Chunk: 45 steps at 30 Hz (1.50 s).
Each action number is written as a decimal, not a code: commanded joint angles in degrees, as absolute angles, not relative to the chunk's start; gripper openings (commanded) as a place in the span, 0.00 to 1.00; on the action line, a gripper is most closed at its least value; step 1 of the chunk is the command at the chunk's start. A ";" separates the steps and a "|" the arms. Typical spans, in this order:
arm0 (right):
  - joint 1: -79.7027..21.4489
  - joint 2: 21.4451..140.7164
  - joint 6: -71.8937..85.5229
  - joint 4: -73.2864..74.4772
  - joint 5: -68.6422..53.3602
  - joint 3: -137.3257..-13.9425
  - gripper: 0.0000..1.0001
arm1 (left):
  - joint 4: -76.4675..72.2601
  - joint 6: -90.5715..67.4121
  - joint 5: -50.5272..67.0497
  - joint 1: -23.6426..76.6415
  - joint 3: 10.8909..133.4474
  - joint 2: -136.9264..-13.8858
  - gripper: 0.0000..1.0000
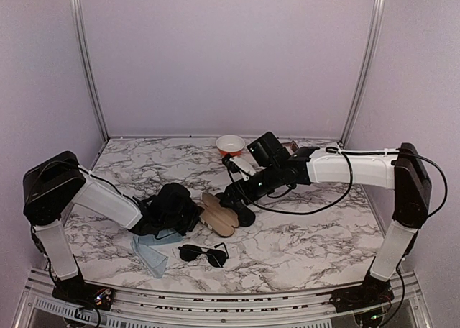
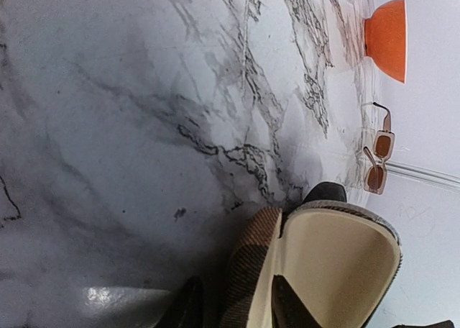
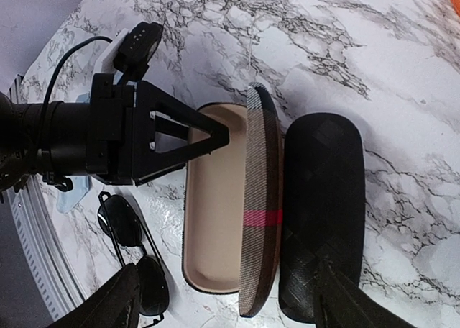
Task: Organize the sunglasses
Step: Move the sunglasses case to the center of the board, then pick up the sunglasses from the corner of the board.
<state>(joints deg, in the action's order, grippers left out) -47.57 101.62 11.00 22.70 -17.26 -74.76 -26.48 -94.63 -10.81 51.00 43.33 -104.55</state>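
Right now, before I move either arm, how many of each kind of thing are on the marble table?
Sunglasses: 2, a black round-lens pair and a brown square-lens pair
Cases: 2, an open brown plaid oblong case and a closed black oblong case
Bowls: 1, an orange bowl
Cloths: 1, a light blue cloth
Total: 6

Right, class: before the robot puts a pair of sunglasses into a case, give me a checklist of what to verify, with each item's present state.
1. Brown case open: ok.
2. Its inside empty: ok, as far as visible.
3. Black case open: not ok, shut.
4. Black sunglasses lying free beside the brown case: ok.
5. Brown sunglasses located: ok, far off by the back wall.
6. Right fingers apart and holding nothing: ok. Left fingers straddle the lid; they are letting go.
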 commanded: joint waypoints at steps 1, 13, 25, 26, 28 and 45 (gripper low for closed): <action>-47.67 100.48 11.82 21.19 -17.95 -74.95 0.80 | -24.08 -93.88 -10.49 51.24 40.02 -103.97 0.38; -47.71 100.38 10.65 22.46 -16.82 -76.82 0.80 | -22.54 -90.07 -12.97 50.85 33.14 -95.41 0.63; -47.67 99.68 8.98 24.11 -9.91 -81.72 0.81 | -2.75 -73.76 -27.39 50.32 33.79 -75.98 0.70; -47.69 99.61 8.86 23.98 -9.23 -82.20 0.81 | -0.21 -70.27 -29.43 50.28 34.58 -74.08 0.70; -47.71 99.36 8.81 23.42 -8.14 -83.02 0.81 | 3.43 -64.45 -33.22 50.23 35.40 -69.79 0.70; -60.49 94.82 4.25 20.66 -9.86 -81.33 0.79 | 22.64 -44.91 -22.59 41.27 29.36 -53.54 0.57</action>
<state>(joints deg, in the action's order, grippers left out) -57.74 98.00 6.57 21.54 -9.50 -81.93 16.14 -47.09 -25.67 41.54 31.22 -56.40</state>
